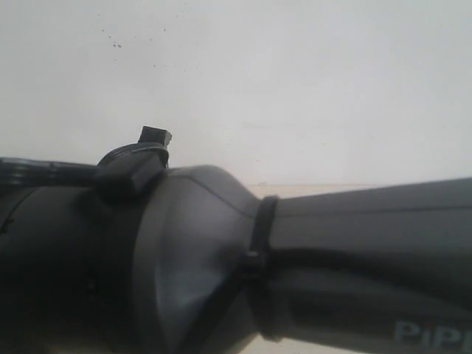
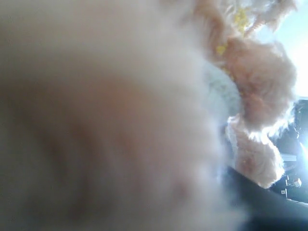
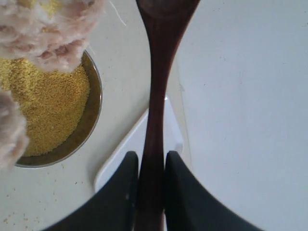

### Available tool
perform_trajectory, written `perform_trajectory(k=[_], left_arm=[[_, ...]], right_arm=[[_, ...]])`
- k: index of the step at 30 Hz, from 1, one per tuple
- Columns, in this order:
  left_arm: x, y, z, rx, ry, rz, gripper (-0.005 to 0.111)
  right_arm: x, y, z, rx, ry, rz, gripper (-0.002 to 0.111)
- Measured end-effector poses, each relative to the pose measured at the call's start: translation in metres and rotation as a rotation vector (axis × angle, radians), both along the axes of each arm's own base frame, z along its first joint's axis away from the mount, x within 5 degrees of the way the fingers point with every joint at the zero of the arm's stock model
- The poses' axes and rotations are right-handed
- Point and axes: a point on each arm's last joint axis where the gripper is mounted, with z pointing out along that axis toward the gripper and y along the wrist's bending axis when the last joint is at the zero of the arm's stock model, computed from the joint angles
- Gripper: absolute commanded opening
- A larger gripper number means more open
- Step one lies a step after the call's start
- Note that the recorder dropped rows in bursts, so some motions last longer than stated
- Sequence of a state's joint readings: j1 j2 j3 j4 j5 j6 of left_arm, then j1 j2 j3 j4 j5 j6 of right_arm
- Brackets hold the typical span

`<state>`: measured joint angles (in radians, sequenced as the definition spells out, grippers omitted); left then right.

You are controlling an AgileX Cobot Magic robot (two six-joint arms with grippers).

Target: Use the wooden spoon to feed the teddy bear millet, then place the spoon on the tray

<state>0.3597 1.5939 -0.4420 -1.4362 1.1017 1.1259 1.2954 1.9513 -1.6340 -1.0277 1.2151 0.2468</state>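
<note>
The wooden spoon [image 3: 156, 96] runs lengthwise away from my right gripper [image 3: 151, 156], which is shut on its handle. The spoon's round end [image 3: 166, 7] is cut off by the frame edge. Below it lie a corner of the white tray [image 3: 126, 144] and the metal bowl [image 3: 95, 91] of yellow millet [image 3: 48, 106]. The teddy bear [image 3: 53, 33] hangs partly over the bowl. In the left wrist view the bear's blurred fur [image 2: 106, 120] fills the jaw space, with yellow grains [image 2: 240, 19] stuck on it. My left gripper is shut on the bear, and only one dark finger [image 2: 262, 195] shows.
A black robot arm [image 1: 221, 265] fills the lower half of the exterior view and hides the table, with a white wall [image 1: 295, 74] behind it. A pale tabletop [image 3: 240, 120] lies to one side of the spoon. A few loose grains dot the table near the bowl.
</note>
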Motion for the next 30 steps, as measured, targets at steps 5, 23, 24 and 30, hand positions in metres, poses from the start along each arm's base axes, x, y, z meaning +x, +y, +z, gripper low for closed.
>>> perform_trajectory(k=[5, 23, 24, 30], left_arm=[[0.000, 0.000, 0.000, -0.003, -0.001, 0.001, 0.004], [0.000, -0.002, 0.005, -0.052, -0.026, -0.010, 0.004], [0.000, -0.003, 0.005, -0.058, -0.032, -0.017, 0.004], [0.000, -0.004, 0.007, -0.073, -0.042, -0.027, 0.004]], right_arm=[[-0.003, -0.001, -0.002, 0.017, 0.045, -0.011, 0.000], [-0.024, -0.074, 0.096, 0.400, 0.366, -0.049, 0.000], [-0.024, -0.079, 0.100, 0.428, 0.396, -0.054, 0.000], [-0.025, -0.113, 0.131, 0.548, 0.421, -0.068, 0.000]])
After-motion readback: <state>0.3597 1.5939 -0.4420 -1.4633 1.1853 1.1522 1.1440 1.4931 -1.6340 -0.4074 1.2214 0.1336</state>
